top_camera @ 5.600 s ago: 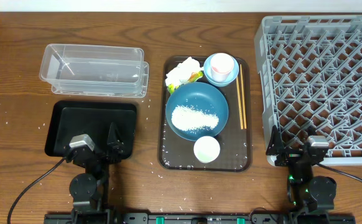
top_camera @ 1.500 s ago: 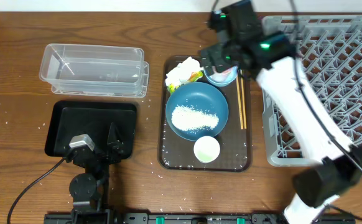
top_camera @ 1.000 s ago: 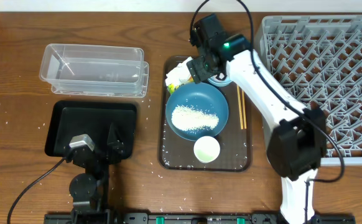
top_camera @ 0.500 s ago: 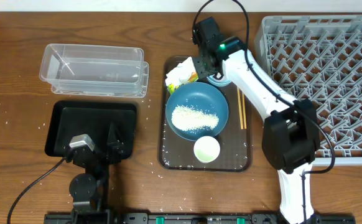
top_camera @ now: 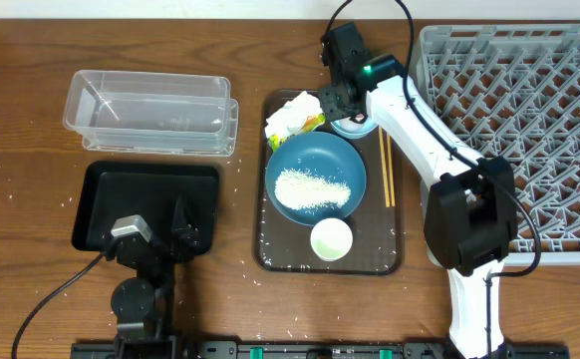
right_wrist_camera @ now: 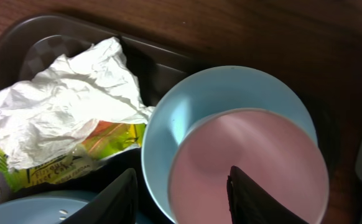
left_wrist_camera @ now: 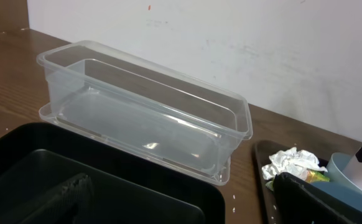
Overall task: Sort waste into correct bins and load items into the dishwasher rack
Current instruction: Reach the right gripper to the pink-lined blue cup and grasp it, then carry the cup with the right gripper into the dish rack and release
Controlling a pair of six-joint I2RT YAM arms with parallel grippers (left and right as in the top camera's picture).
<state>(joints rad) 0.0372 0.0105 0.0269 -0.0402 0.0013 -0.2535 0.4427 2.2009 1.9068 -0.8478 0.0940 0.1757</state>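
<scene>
My right gripper (right_wrist_camera: 181, 186) sits astride the left rims of the small pale blue bowl (right_wrist_camera: 162, 130) and the pink cup (right_wrist_camera: 249, 162) nested in it. One finger is outside the bowl and the other inside the cup; I cannot see whether they press. A crumpled napkin (right_wrist_camera: 63, 99) and the yellow-green wrapper (right_wrist_camera: 81, 152) lie just left. The dark blue bowl (top_camera: 315, 160) holds rice (top_camera: 312, 189). A white cup (top_camera: 331, 239) stands in front of it, and chopsticks (top_camera: 387, 170) lie to its right. My left gripper (left_wrist_camera: 187, 208) is open over the black tray (top_camera: 101, 194).
The bowls, cups and waste sit on a brown tray (top_camera: 270, 254) at the centre. The clear tub (top_camera: 150, 110) is at the back left and the grey dishwasher rack (top_camera: 529, 90) at the right. Rice grains are scattered on the wood around the trays.
The right arm has moved left and back from beside the rack to the pale blue bowl, and its jaws have narrowed around the bowl and cup rims. The left arm has not moved.
</scene>
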